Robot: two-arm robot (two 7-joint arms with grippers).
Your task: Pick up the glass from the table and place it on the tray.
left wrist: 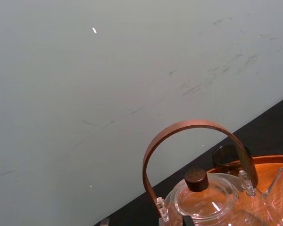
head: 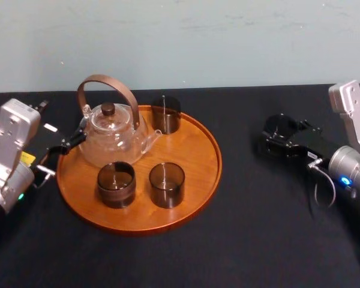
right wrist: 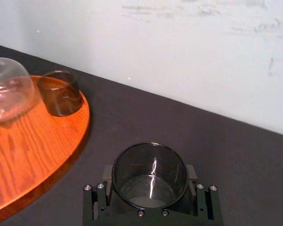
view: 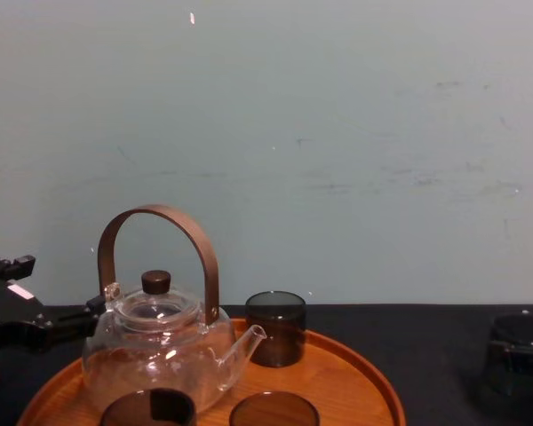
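Right gripper (head: 282, 137) clamped on empty glass (right wrist: 149, 175), seated between jaws over table (head: 258, 228), well apart from tray (head: 201, 150). Tray holding teapot (head: 111, 135) plus three empty dark cups (head: 166, 185). Left gripper (head: 69, 144) beside teapot; grip state: open.

- head camera is looking down on the tray (head: 195, 153)
- chest camera is facing it low, side-on
- wrist cameras are sitting close, both sharing the teapot (left wrist: 203, 205)

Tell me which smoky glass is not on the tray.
The glass in the right tool, over the table right of the tray; the other three glasses stand on the tray.
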